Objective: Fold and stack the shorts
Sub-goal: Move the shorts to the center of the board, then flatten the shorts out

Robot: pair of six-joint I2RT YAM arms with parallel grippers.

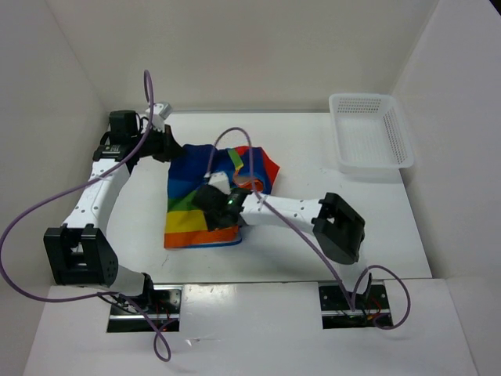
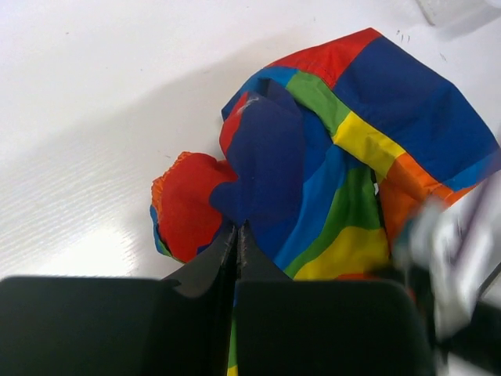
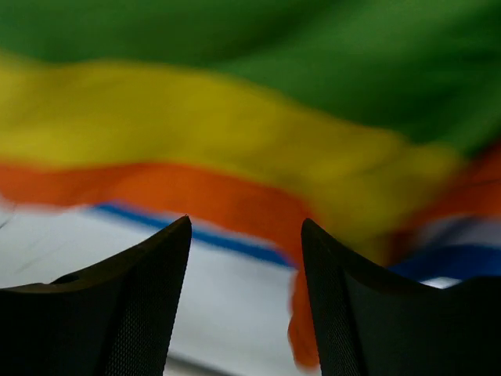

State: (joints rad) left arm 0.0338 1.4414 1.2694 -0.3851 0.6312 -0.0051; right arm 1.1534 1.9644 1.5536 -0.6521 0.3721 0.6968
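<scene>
Soft, rumpled rainbow-striped cloth shorts [image 1: 188, 207] lying well left of white mesh plastic basket [image 1: 369, 131]. Left gripper [image 2: 237, 235] pinched closed on cloth edge farthest from basket; right gripper [image 3: 246, 235] spread wide over stripes. Light, limp, likely to droop; best taken by hems.

Left claw [image 2: 237, 229] pinched tight on the shorts [image 2: 352, 141]; right claw [image 3: 246, 223] gaping, left arm reaching forward, right arm reaching left.

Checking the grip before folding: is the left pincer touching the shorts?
Touching. Left wrist view: the left pincer pinches a blue fold of the shorts.
</scene>
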